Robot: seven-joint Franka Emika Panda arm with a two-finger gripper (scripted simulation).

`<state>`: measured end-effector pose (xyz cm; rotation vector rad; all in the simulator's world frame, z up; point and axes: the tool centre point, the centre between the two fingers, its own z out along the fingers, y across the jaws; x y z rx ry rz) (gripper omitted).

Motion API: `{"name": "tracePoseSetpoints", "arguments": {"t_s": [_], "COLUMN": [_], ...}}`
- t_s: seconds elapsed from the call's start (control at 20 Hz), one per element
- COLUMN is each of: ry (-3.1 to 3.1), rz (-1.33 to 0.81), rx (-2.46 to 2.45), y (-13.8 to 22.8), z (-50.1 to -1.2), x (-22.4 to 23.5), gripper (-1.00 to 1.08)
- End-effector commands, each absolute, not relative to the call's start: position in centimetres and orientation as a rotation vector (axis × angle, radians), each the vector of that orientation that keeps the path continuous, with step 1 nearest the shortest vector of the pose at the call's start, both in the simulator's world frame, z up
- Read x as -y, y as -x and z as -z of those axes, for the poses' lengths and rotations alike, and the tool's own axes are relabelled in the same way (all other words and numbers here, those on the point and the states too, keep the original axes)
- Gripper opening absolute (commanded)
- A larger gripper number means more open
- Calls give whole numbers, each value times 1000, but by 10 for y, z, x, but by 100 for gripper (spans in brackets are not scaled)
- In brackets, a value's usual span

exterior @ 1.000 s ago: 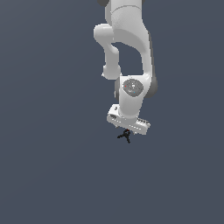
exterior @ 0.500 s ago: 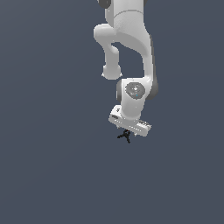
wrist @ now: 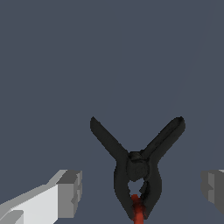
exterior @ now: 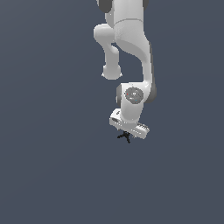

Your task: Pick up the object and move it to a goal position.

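The object (exterior: 124, 137) is a tiny black clamp with two splayed handles and a red tip, lying on the dark grey floor. In the exterior view it pokes out just beneath the white hand of my gripper (exterior: 126, 134), which hangs straight over it. In the wrist view the object (wrist: 137, 166) lies between my two grey fingers (wrist: 70, 192), and neither finger touches it. The gripper (wrist: 141, 190) is open, with wide gaps on both sides of the clamp. The red tip (wrist: 137, 209) points toward the wrist camera's side.
The plain dark grey floor (exterior: 52, 166) surrounds the object in both views. The white arm (exterior: 129, 39) rises from the gripper to the top of the exterior view. No goal marker shows.
The arm has sunk a little, bringing the hand lower over the object. The object has not moved and the fingers stay apart.
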<state>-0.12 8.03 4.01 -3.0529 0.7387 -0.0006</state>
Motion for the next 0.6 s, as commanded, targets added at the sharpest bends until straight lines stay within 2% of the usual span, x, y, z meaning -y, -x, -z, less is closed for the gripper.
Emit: {"name": "tracePoseSetpoints", "arguments": {"t_s": [0.0, 0.35, 0.4, 0.55], "ry": [3053, 3053, 3053, 3053], "rz": [0, 0, 0, 0], "rx": [-741, -742, -742, -742], "y": [2, 1, 1, 1], "z": [-27, -14, -14, -14], "x": [-80, -80, -80, -80], "gripper": [100, 100, -100, -100]}}
